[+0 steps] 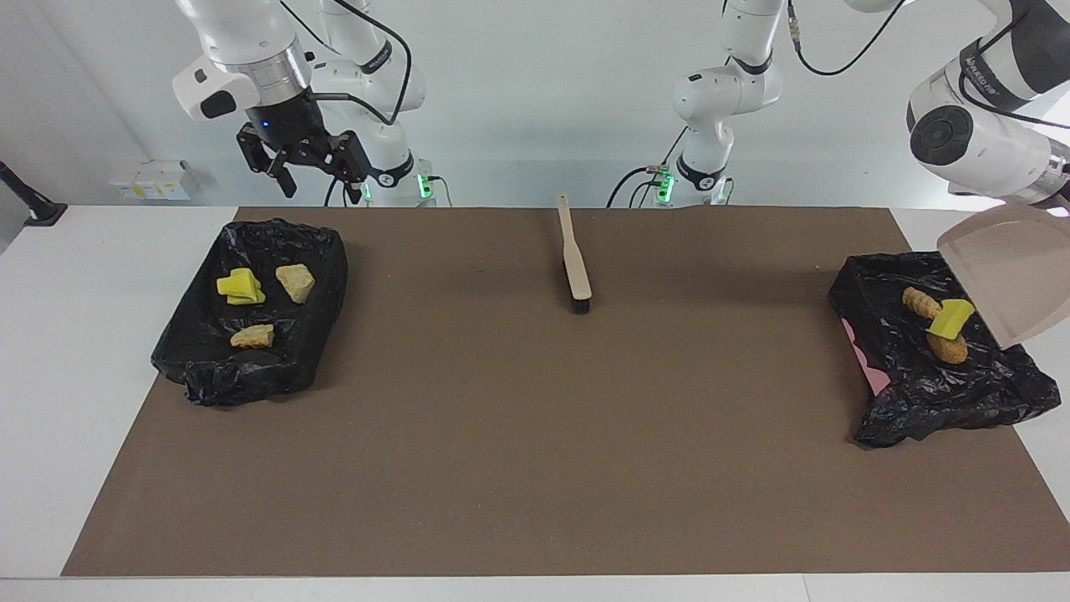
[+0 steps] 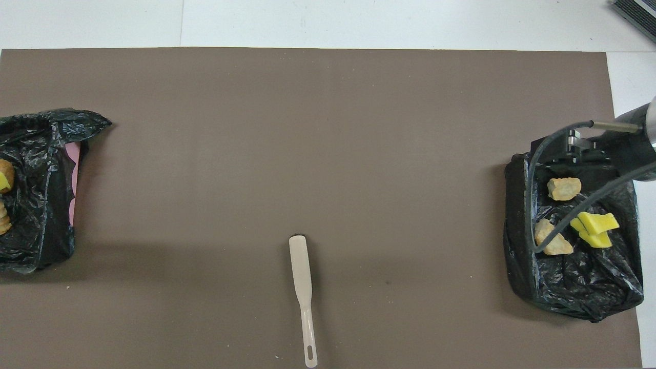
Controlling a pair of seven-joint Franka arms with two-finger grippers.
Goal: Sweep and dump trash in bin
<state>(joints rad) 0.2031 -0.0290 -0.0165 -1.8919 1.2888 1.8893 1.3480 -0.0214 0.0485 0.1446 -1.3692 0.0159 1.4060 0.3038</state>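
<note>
we have our left hand out of sight past the frame edge, clenched, it seems, on the beige dustpan [image 1: 1007, 272], which is tipped over the black-lined bin [image 1: 936, 393] at the left arm's end of the worktop [image 1: 50, 334]. three pieces of trash [image 1: 940, 322] lie inside that bin. to finish the dump well, we judge the pan should stay steeply tilted over the liner until empty. our right hand [image 1: 311, 174] waits released above the other lined bin [image 1: 209, 368], which holds three or four more bits. the brush [image 1: 575, 263] lies on the brown mat [image 1: 535, 460]; white wall around.
</note>
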